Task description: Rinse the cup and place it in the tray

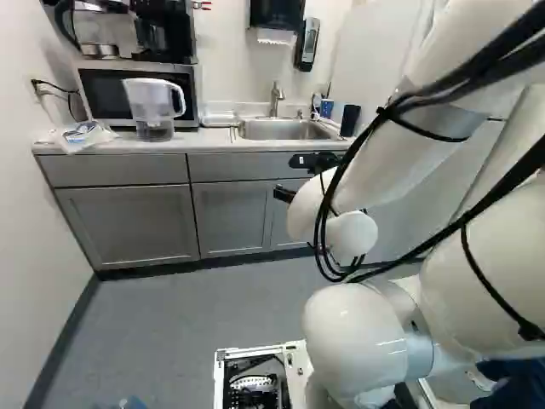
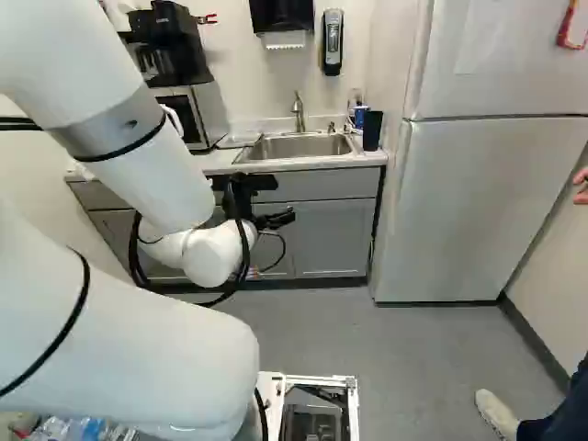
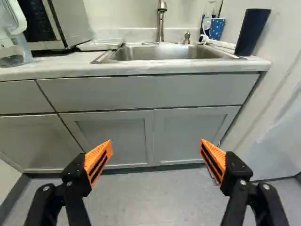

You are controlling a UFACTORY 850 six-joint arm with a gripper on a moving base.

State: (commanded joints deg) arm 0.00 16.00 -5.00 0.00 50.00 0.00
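A dark tapered cup (image 3: 253,32) stands upright on the counter's right corner beside the sink (image 3: 164,53); a smaller blue patterned cup (image 3: 216,28) is behind it. The flat white tray (image 3: 99,45) lies left of the sink, by the microwave. In the right base view my gripper (image 2: 276,219) is in front of the cabinets, below counter height, partly hidden by the wrist. The wrist view shows the gripper (image 3: 156,162) wide open, with nothing between its orange pads and both cups well ahead, beyond its right finger. The faucet (image 3: 161,21) rises behind the sink.
A clear pitcher (image 1: 153,109) stands before the microwave (image 1: 106,89), with a plastic bag (image 1: 83,135) at the counter's left end. Grey cabinets (image 3: 113,136) face the gripper. The refrigerator (image 2: 478,202) stands right of the counter; a person's foot (image 2: 496,413) shows near the base.
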